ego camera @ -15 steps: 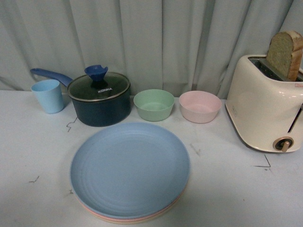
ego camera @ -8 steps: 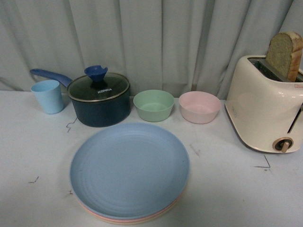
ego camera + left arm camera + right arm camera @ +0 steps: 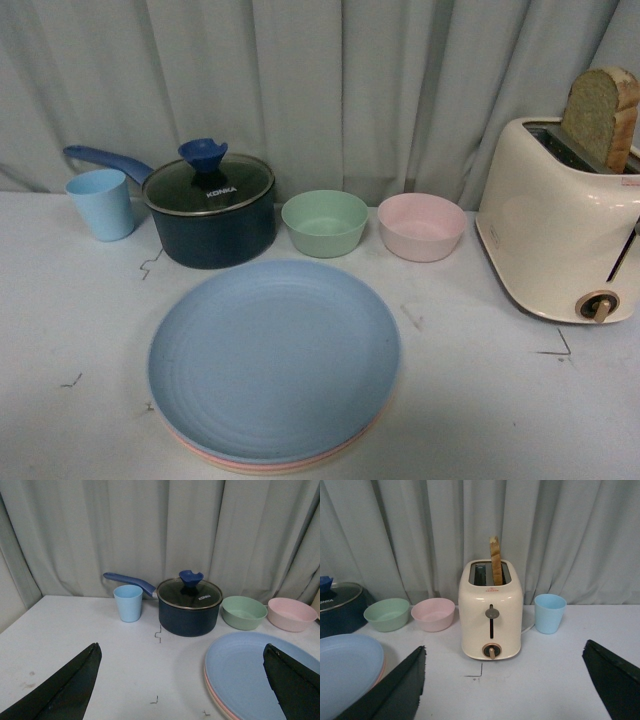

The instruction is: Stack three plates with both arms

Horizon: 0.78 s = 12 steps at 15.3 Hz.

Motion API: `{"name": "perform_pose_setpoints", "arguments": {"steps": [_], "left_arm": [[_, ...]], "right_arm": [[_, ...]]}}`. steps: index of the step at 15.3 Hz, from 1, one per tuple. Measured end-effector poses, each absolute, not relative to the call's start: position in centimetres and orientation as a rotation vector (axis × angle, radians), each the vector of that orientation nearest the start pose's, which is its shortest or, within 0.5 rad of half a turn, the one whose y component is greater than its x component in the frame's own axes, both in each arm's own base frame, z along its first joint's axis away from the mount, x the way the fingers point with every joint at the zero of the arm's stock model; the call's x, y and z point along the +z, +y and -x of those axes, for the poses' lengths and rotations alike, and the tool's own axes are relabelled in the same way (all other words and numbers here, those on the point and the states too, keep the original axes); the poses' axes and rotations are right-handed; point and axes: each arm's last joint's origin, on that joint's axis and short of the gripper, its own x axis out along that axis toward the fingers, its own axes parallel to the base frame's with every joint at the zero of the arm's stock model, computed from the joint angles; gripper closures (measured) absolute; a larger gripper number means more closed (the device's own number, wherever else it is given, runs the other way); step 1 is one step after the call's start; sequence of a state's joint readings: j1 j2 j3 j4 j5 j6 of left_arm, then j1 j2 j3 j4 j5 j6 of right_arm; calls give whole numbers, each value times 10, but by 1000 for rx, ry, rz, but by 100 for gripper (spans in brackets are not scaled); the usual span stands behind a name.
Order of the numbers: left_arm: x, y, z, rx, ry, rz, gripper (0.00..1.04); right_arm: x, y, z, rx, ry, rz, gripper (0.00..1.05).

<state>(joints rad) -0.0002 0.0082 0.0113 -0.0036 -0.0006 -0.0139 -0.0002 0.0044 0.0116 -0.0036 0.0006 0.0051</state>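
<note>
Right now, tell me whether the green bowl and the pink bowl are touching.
Apart. The front view shows a strip of white table between the green bowl and the pink bowl; the left wrist view shows the same gap.

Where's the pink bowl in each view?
Front view: pink bowl stands behind the plate stack, between the green bowl and the toaster.
Left wrist view: at the picture's right edge, beside the green bowl.
Right wrist view: just beside the toaster, at.
Shared landmark: the green bowl, always next to it.
</note>
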Motion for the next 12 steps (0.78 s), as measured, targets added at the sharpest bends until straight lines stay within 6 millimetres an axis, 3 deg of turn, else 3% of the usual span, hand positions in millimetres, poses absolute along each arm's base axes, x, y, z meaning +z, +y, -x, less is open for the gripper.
{"name": "perform_pose_setpoints", "arguments": {"steps": [1, 12], "left_arm": [[166, 0, -98, 0, 0, 14, 7], [166, 0, -98, 0, 0, 14, 7]], "right_arm": [[167, 0, -97, -1, -4, -6, 5], [167, 0, -97, -1, -4, -6, 6]]}}
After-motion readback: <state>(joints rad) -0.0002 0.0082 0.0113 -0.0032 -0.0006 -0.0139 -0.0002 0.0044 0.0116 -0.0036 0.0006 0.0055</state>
